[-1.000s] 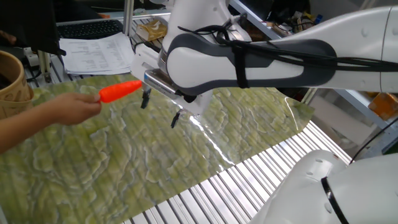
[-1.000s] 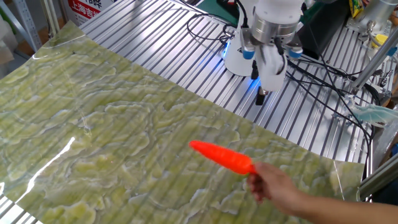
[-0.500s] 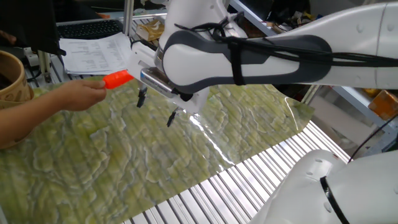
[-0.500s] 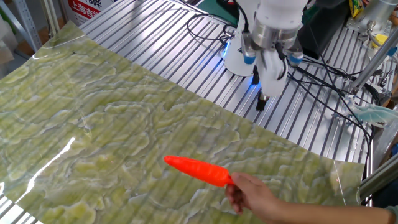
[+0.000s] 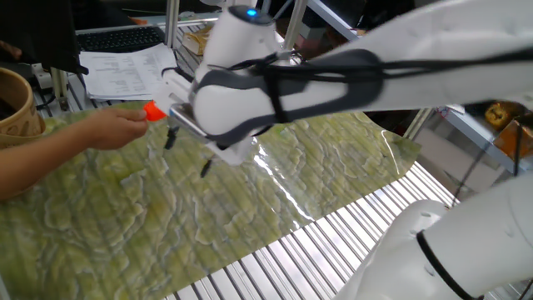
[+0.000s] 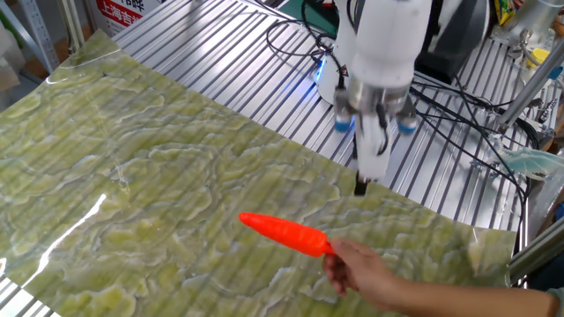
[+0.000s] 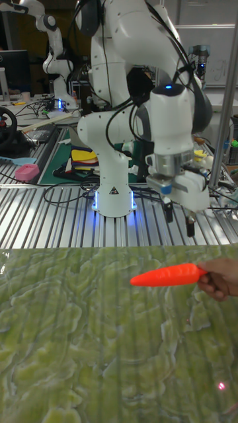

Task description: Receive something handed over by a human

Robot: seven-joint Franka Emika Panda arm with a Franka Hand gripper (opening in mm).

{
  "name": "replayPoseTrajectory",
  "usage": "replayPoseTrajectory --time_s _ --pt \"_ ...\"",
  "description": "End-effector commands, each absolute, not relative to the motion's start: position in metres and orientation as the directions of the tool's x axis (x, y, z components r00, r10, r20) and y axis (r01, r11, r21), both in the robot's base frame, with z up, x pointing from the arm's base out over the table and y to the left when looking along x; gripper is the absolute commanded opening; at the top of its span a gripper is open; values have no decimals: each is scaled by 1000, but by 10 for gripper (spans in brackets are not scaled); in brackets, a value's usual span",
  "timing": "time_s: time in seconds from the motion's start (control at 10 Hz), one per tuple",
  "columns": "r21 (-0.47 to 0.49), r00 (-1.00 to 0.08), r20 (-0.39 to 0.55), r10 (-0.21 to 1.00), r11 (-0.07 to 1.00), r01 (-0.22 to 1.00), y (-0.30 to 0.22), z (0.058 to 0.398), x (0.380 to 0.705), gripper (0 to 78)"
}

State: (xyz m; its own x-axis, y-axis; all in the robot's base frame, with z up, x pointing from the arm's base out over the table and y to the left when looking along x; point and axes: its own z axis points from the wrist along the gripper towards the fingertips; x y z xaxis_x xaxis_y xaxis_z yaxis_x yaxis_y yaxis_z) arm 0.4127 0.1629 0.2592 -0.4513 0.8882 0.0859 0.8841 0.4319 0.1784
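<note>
One carrot toy, bright orange-red, is held in the air by one bare hand, pinched at its thick end with the point aimed out over the middle of the table. One white robot arm hangs above it, and its gripper points down with its two black fingers spread apart and nothing between them, close to the carrot but not touching it. The table is ribbed metal slats, with one wrinkled green, marbled mat spread across most of it. One tan wooden bucket stands by the table's far corner, and papers lie beyond the mat's edge.
</note>
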Motion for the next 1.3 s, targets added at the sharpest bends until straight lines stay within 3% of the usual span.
replayPoseTrajectory --time_s 0.1,0.2,0.3,0.7,1.1,1.3 --pt "200 -305 148 941 273 941 191 233 482 774" --pt "190 -297 141 944 269 944 191 233 482 774" --pt "163 -330 78 941 315 935 191 233 482 774" --pt "203 -357 147 922 325 924 190 234 482 774" --pt "243 -211 193 958 161 957 170 230 551 774" --pt "234 -203 134 970 168 957 162 209 574 774"
